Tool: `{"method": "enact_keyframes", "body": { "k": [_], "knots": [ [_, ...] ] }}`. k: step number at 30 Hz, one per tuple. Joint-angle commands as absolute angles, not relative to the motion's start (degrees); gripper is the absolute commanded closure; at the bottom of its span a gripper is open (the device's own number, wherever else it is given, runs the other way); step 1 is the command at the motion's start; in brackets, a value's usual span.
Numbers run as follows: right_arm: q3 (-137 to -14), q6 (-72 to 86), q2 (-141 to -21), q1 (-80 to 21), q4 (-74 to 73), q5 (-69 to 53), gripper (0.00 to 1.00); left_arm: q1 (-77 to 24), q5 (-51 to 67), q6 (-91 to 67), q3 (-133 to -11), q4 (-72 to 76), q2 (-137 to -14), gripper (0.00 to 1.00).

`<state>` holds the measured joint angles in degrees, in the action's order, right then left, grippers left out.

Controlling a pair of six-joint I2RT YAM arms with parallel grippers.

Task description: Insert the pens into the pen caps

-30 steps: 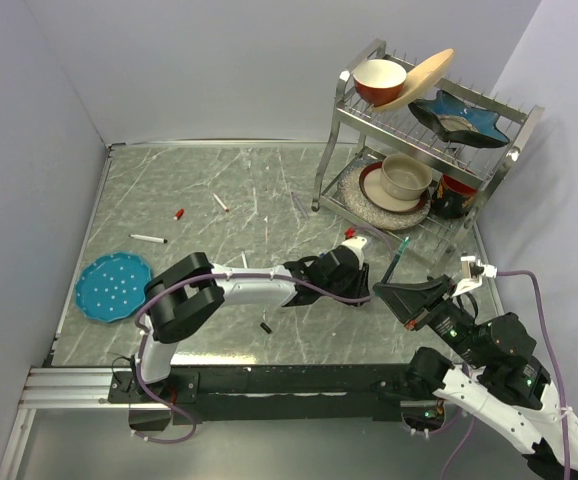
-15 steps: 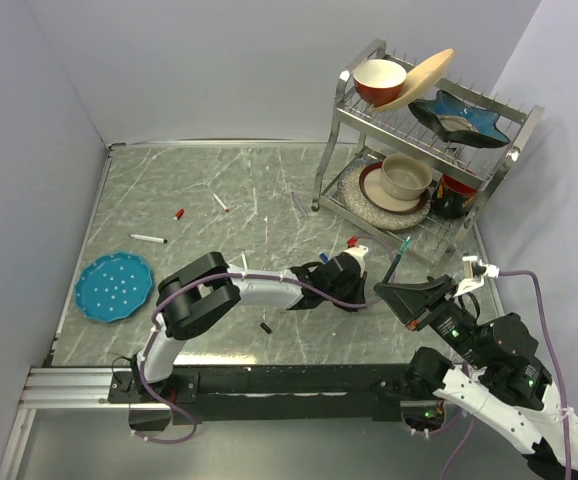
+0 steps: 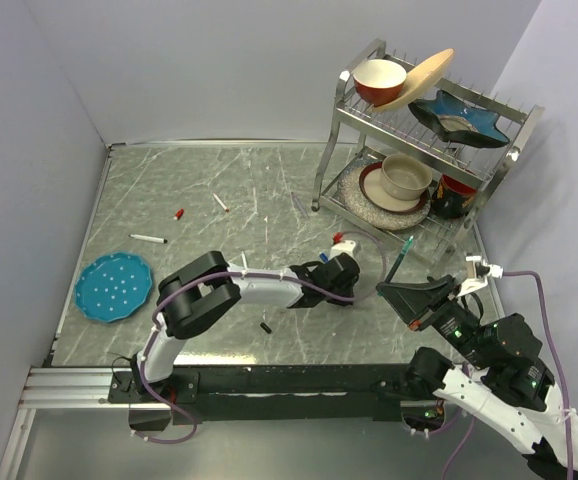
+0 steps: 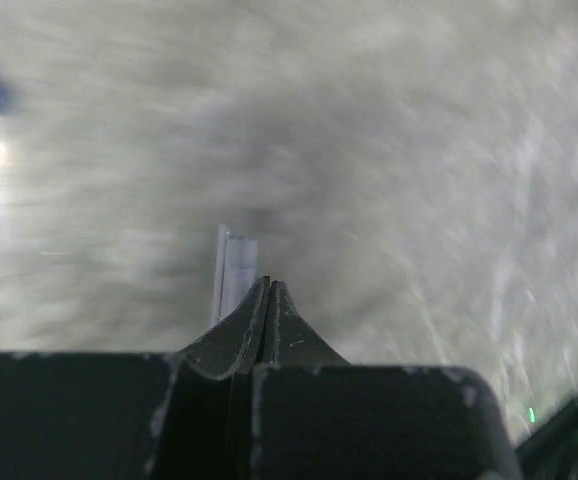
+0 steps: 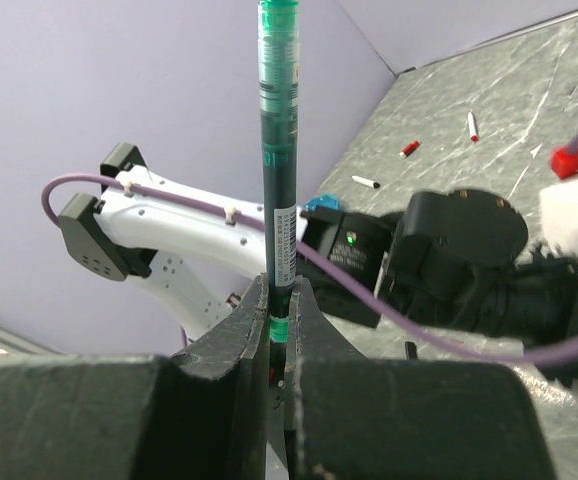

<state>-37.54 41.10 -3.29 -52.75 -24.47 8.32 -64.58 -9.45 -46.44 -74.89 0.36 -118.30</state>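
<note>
Right gripper (image 5: pixel 279 300) is clamped on the teal pen (image 5: pixel 277 150), with the jaws closed on the barrel near one end. Most of the barrel stands clear beyond the fingertips, at a steep angle to the fingers. In the top view the pen is held off the table (image 3: pixel 219 170) at the right. Its long axis runs near to far, with the free end toward the rack (image 3: pixel 409 122), leaning slightly right. The gripped end is partly in view between the jaws. Left gripper (image 4: pixel 267 285) is fully closed, tips together, right of the table's middle. A pale strip (image 4: pixel 231 275) sits just left of its tips; blur prevents telling what it is or whether it is pinched. At far left lie a white pen (image 3: pixel 148 238), a second white pen (image 3: pixel 221 203) and a red cap (image 3: pixel 179 213), all well apart from both grippers. A black cap (image 3: pixel 266 327) lies toward the near edge.
</note>
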Motion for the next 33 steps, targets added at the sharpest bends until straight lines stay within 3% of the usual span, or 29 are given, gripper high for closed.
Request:
{"method": "enact_keyframes", "body": {
  "k": [1, 23, 33],
  "knots": [
    [-39.37, 41.40, -3.87, -52.91, -23.11, 8.26, 1.00, -62.05, -18.36, -51.67, -72.25, -6.24, -114.53, 0.99],
    [-39.64, 43.06, -4.66, -52.91, -23.73, 8.61, 1.00, -61.79, -26.01, -59.14, -63.11, -11.69, -104.59, 0.99],
    [-39.20, 44.21, -2.90, -52.91, -24.70, 8.35, 1.00, -59.41, -27.60, -62.48, -64.87, -13.71, -103.54, 0.99]
  ]
}}
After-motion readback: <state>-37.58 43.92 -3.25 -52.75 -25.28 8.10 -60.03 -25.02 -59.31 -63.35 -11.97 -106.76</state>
